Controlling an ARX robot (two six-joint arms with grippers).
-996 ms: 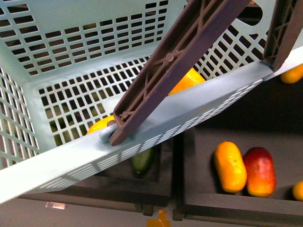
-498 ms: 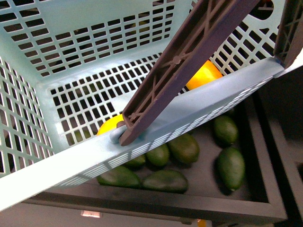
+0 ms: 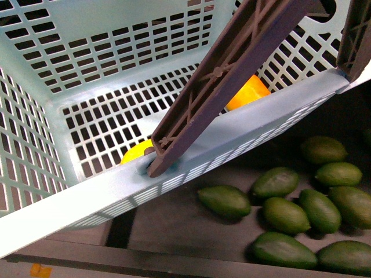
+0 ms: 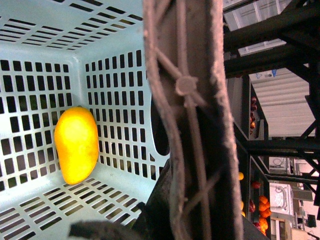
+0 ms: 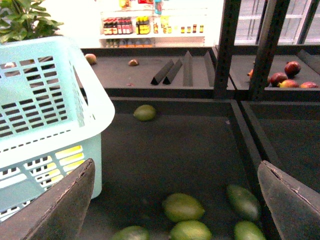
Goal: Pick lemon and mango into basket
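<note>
Closest in the front view is the pale blue basket [image 3: 243, 130], its near rim running slantwise across the frame, with a dark brown handle [image 3: 223, 75] lying across it and covering much of what sits inside. Behind that rim the lemon [image 3: 137, 152] shows only as a bright yellow sliver at the handle's lower end, and the mango [image 3: 248, 91] as an orange-yellow wedge higher up, both resting on the basket floor. The left wrist view shows the mango [image 4: 76, 144] whole, lying against the slotted wall; the left pincer itself is hidden behind the handle, so I cannot tell how it stands. The right pincer [image 5: 180, 200] is spread wide and empty, beside the basket and over a dark shelf tray [image 5: 190, 150]. Green oval fruits [image 3: 284, 214] lie scattered in that tray, some cut off at the frame edge.
</note>
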